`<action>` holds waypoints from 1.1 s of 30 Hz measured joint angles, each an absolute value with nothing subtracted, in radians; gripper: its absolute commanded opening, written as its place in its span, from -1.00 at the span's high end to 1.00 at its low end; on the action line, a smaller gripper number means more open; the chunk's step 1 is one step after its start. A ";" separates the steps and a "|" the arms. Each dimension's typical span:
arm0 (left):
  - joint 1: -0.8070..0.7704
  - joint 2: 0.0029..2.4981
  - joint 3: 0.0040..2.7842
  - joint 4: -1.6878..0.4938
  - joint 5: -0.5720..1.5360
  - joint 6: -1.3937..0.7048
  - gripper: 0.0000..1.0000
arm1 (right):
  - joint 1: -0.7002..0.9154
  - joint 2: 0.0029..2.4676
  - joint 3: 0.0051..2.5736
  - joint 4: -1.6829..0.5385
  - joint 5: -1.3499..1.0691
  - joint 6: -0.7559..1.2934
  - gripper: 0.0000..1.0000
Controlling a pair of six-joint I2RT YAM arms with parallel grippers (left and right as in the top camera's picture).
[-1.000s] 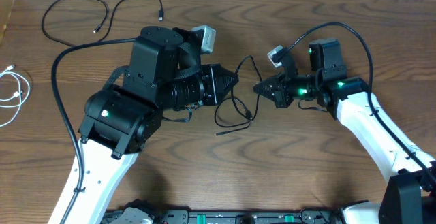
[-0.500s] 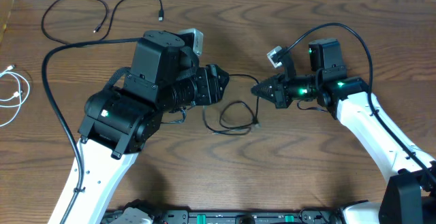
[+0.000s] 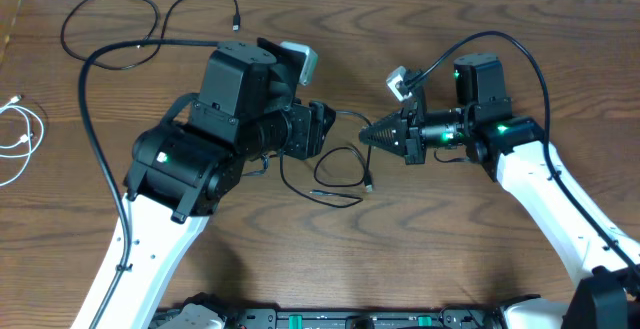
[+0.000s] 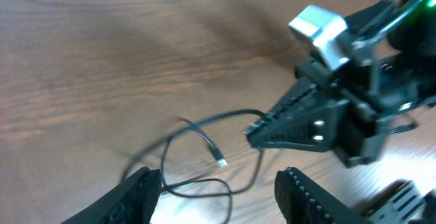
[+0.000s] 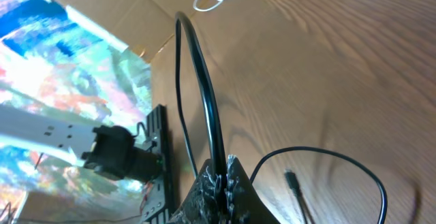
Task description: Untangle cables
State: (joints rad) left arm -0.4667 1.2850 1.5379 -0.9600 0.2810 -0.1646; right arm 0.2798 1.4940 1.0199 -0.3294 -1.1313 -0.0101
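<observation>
A thin black cable (image 3: 338, 198) lies in loose loops on the table between my two grippers. My right gripper (image 3: 366, 134) is shut on one stretch of it, and in the right wrist view the cable (image 5: 204, 94) rises straight out of the closed jaws (image 5: 219, 178). My left gripper (image 3: 325, 129) stands open just left of the loops. In the left wrist view its fingers (image 4: 139, 195) straddle a cable loop (image 4: 211, 118) without touching it, and a plug end (image 4: 221, 161) lies loose. A second black cable (image 3: 150, 17) lies at the back left. A white cable (image 3: 22, 137) is at the far left edge.
A thick black robot wire (image 3: 95, 99) arcs over the left arm, and another (image 3: 520, 54) curves over the right arm. A cardboard wall (image 3: 8, 19) borders the table's left side. Bare wood lies in front of the loops.
My left gripper has opened and let go of the black cable, which dropped into flatter loops on the table. My right gripper shifted slightly left, still closed on it.
</observation>
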 measured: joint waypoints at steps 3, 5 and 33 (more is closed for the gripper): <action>-0.467 1.292 1.538 -0.949 0.281 -0.139 -0.18 | 0.290 1.477 1.020 -0.331 -1.151 -0.012 0.98; -0.467 1.293 1.538 -0.948 0.281 -0.197 -0.18 | 0.292 1.474 1.020 -0.330 -1.155 -0.010 0.98; -0.467 1.352 1.538 -1.079 0.332 0.266 -0.16 | 0.352 1.474 1.020 -0.342 -1.402 -0.046 0.98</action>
State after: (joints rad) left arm -0.4667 1.3521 1.5375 -1.0794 0.3317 0.2661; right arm 0.3515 1.4742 1.0199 -0.3416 -1.4017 -0.0463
